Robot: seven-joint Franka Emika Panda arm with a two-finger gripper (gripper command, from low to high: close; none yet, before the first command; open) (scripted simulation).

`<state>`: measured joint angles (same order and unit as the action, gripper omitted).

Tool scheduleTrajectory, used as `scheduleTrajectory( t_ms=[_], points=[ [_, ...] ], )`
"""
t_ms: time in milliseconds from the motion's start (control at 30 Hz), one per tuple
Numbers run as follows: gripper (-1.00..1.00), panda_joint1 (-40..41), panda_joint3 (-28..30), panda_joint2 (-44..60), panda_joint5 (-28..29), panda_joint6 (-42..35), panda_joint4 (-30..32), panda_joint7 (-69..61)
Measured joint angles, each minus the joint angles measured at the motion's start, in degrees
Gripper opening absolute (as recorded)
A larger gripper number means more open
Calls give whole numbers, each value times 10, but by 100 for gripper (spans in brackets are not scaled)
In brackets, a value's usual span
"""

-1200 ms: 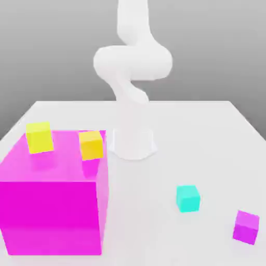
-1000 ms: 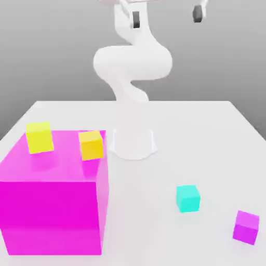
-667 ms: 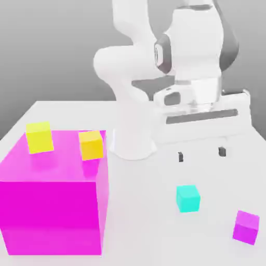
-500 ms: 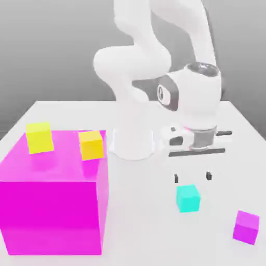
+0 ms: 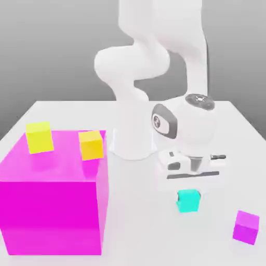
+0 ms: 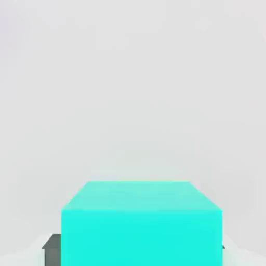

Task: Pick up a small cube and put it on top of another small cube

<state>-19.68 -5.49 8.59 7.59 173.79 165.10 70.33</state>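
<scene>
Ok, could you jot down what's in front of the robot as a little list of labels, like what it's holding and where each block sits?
gripper: closed around the cyan cube, a finger on either side
cyan cube: between the fingers, low at the table
purple cube: on the table, toward the exterior view's right
big magenta block: on the table, at the exterior view's left
yellow cube: on top of the big block
orange cube: also on top, beside the yellow one, not touching it
stacking: not yet done
</scene>
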Motion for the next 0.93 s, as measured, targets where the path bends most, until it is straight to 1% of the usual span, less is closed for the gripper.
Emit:
scheduleTrajectory(
  t_ms=[100,167,233,400,500,667,733,833,867,933],
  points=[
    [-100,5,-22,-60,-53,-49,11,-38],
    [-100,0,-23,-97,-77,-81,16,-56],
    [-100,-5,-23,-99,-64,-107,-8,-77],
    [-100,-13,-31,-68,-33,-165,-95,-157],
    [-100,-21,-41,-47,-30,-199,-149,-218],
    [-100,-25,-62,-12,-41,-255,-239,-331],
    [-100,-26,-63,17,-34,-243,-256,-344],
    [-100,-38,-49,76,-9,-193,-263,-331],
    [100,-40,-46,87,-4,-183,-264,-328],
    [100,-40,-46,87,-4,-183,-264,-328]
  ],
)
